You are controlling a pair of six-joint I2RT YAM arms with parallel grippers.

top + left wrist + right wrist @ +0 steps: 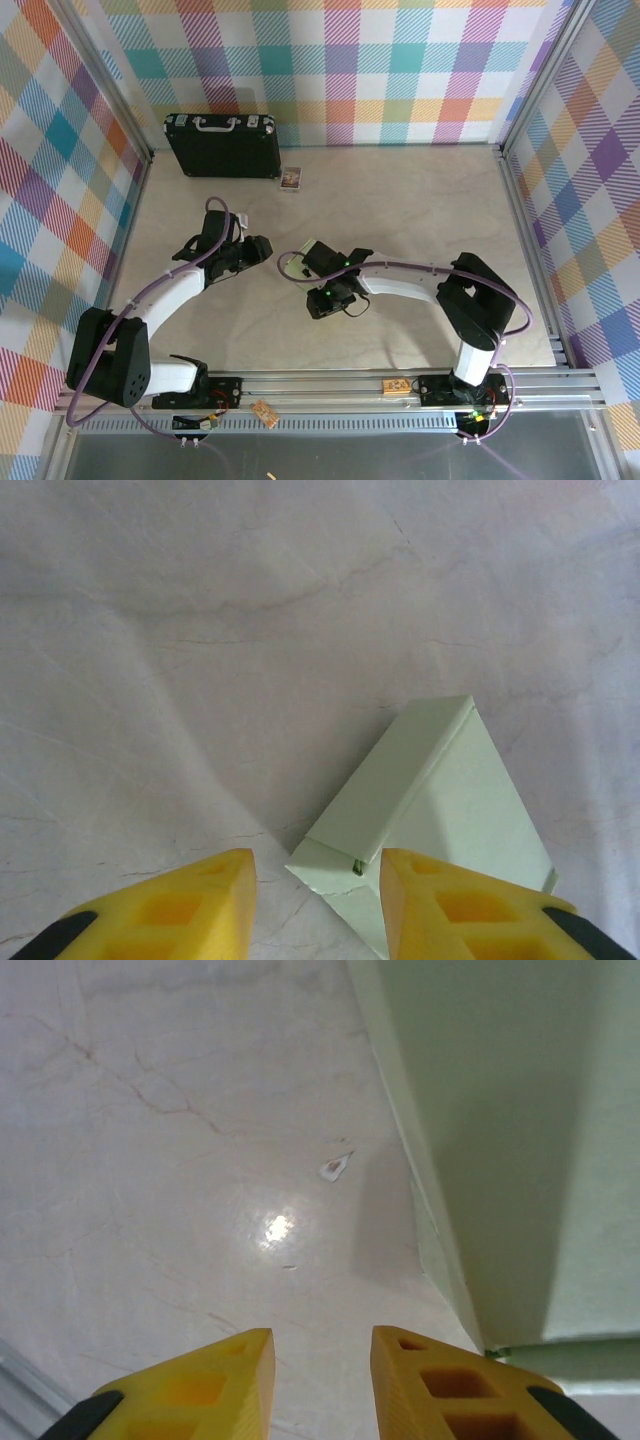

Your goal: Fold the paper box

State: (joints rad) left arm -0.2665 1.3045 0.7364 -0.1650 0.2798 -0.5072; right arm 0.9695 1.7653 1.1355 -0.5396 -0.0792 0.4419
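Note:
The paper box point(440, 800) is pale green card, folded into a small box shape on the marble table. One end flap at its near corner is slightly torn. My left gripper point(315, 868) is open, with its yellow fingers point(190, 905) pointing toward that near corner from above the table, short of the box. In the right wrist view the paper box point(500, 1110) rises as a green wall on the right. My right gripper point(320, 1345) is open over bare table just beside it. From above, the left gripper point(262, 247) and right gripper point(310, 257) face each other, with a sliver of the box point(290, 264) between them.
A black briefcase point(222, 145) with a silver handle stands at the back left, and a tiny picture card point(291, 179) lies beside it. A small white chip point(335, 1167) lies on the table near the box. Plaid walls enclose the table, and a metal rail point(330, 385) runs along the front.

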